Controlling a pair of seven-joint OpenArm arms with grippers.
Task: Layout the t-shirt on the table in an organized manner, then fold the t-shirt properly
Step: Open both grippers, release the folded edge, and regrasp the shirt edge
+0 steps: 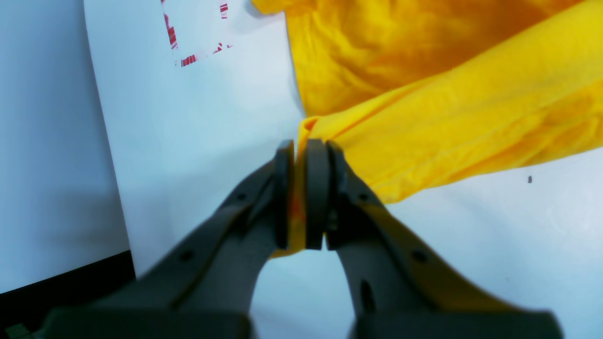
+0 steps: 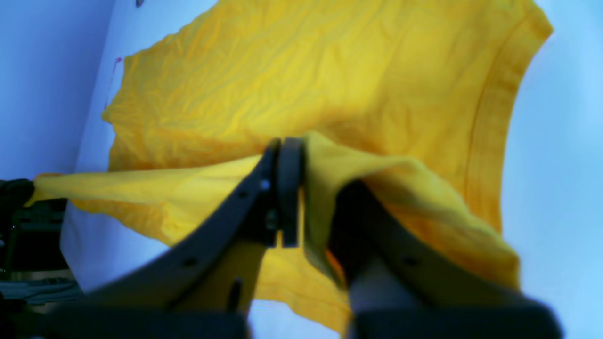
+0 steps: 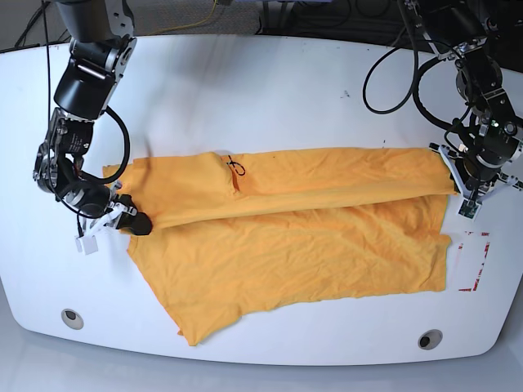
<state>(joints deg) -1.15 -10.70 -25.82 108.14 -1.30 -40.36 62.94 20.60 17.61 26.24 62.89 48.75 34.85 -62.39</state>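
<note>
Left tool (image 1: 306,195) clenched on one end of the orange-yellow t-shirt (image 3: 286,237), right tool (image 2: 301,188) gripping the opposite end with fabric draped over one finger, the folded band taut between them, the rest spread across the white surface (image 3: 261,90) beside red tape (image 3: 474,261).

A big glossy white surface (image 3: 270,90) with curved edges carries a wrinkled orange-yellow cotton t-shirt (image 3: 294,245), spread across most of its width. Two round grey grommets (image 3: 71,317) sit near the front edge, and a small red tape outline (image 3: 476,261) lies just beside the shirt.
</note>
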